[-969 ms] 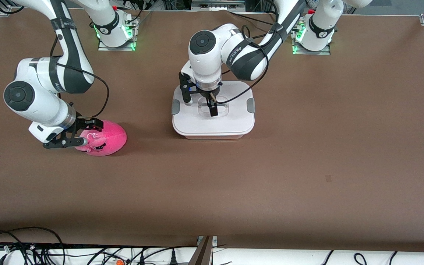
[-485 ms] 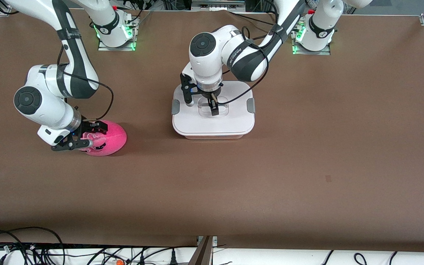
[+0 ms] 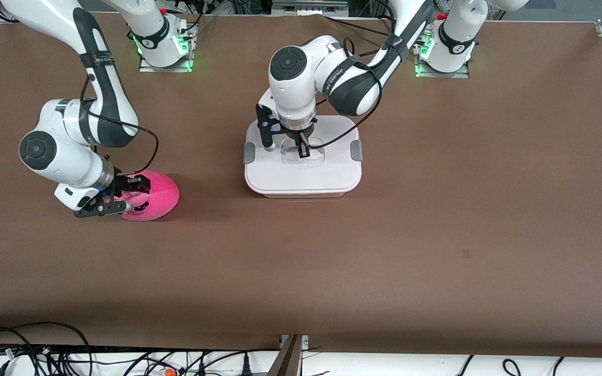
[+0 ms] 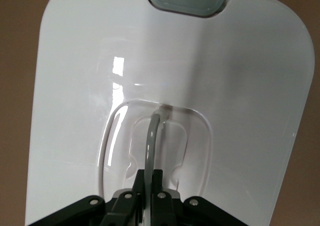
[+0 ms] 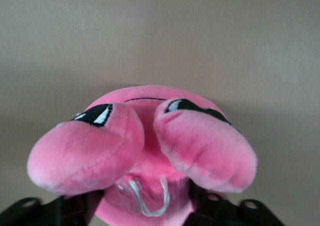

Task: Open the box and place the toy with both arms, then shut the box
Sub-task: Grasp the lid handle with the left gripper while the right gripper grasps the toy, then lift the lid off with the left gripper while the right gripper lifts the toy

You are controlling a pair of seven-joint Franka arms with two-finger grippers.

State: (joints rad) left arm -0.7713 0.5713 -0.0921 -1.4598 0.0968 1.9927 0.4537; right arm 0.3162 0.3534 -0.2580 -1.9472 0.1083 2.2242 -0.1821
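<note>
Your left gripper (image 3: 303,151) is down in the clear recessed handle (image 3: 303,153) at the middle of the lid (image 3: 332,167), and its jaws are pinched tight on that handle; in the left wrist view the two fingers (image 4: 150,196) meet on the thin clear bar. You have one box (image 3: 302,156), closed, with the white lid seated and two grey clips, one on each short side (image 3: 249,152) (image 3: 356,150). It sits on the tabletop (image 3: 437,209) about midway between the two arms' ends, closer to the edge where the bases stand than to the camera's edge.

Your right gripper (image 3: 123,196) is low at the toy (image 3: 157,198), with a finger on either side of the pink plush. In the right wrist view the toy's underside fills the space between the black fingers (image 5: 35,211), which lie against its sides. Whether the jaws are really squeezing it you cannot tell.

You have one toy. It rests on the tabletop toward the right arm's end, well apart from the box and a little nearer the front camera than the box.
</note>
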